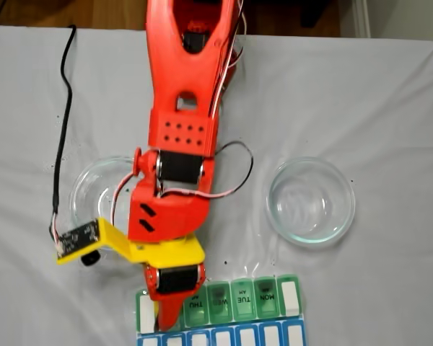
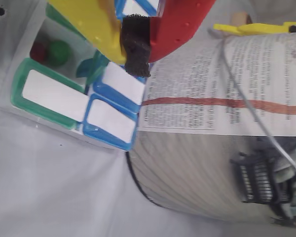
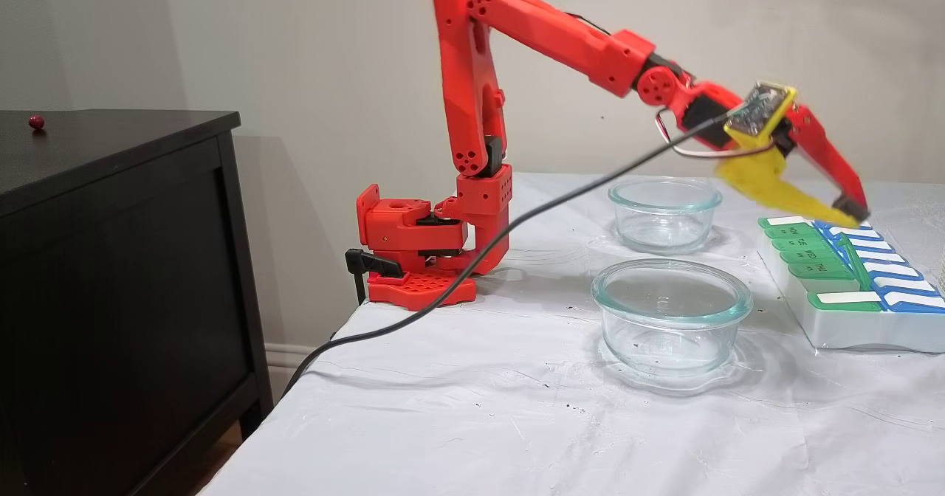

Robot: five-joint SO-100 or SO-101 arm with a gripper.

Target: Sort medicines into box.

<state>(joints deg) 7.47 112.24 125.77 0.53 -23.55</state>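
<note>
Hovering just above the pill organiser (image 3: 849, 274), the gripper (image 2: 136, 47) has its yellow finger and red finger drawn together on the black foam pad at the tips; no ball shows between them in the wrist view, so the jaws look narrow and empty, though the foam hides the very tip. Just beside that tip, an open compartment holds a red ball (image 2: 38, 51) and a green ball (image 2: 58, 52), touching each other and resting on the compartment floor. Around them lie closed lids: a green-rimmed one (image 2: 54, 97) and blue-rimmed ones (image 2: 113, 121) with white labels. In a fixed view from above, the gripper (image 1: 166, 317) sits over the THU end of the row of green day lids (image 1: 242, 297), and one green lid (image 3: 853, 260) stands raised in the side fixed view.

Both glass bowls look empty: the nearer bowl (image 3: 670, 317) and the farther bowl (image 3: 664, 214) show no balls from the side. A stray red ball (image 3: 35, 122) sits on the dark cabinet (image 3: 118, 142), well apart from the table.

These balls look hard, glossy and light, so they would likely roll and squirt out of a loose pinch; the foam pad should help, with the grip centred across the widest part. The organiser is light plastic, and its hinged lids may flex or snap shut if nudged.
</note>
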